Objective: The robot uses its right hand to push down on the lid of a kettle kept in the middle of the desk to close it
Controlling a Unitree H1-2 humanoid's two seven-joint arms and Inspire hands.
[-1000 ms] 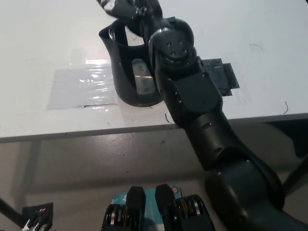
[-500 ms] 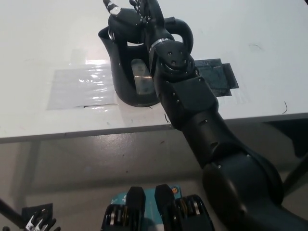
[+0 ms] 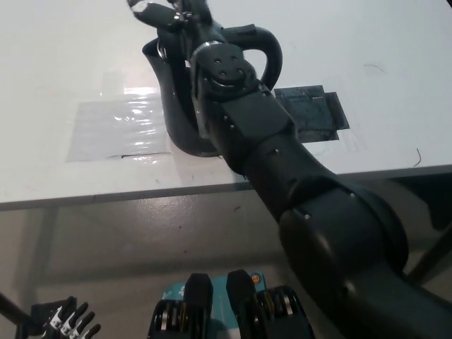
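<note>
A black kettle (image 3: 176, 106) stands near the front edge of the white desk (image 3: 63, 63), its handle (image 3: 265, 53) arching to the right. My black right arm reaches from the bottom right across the kettle. My right hand (image 3: 166, 14) lies over the kettle's top at the picture's upper edge, partly cut off; the lid is hidden beneath it. Whether its fingers are apart or closed does not show. My black left hand (image 3: 67, 321) hangs low at the bottom left corner, fingers spread and holding nothing.
A shiny clear tape patch (image 3: 120, 131) lies on the desk left of the kettle. A dark tape patch (image 3: 311, 113) lies to its right. The desk's front edge (image 3: 106, 192) runs across the middle, with floor below.
My right arm has swung left and forward, covering more of the kettle's body, and the hand has moved left over its top. My left hand has come further into view at the bottom left.
</note>
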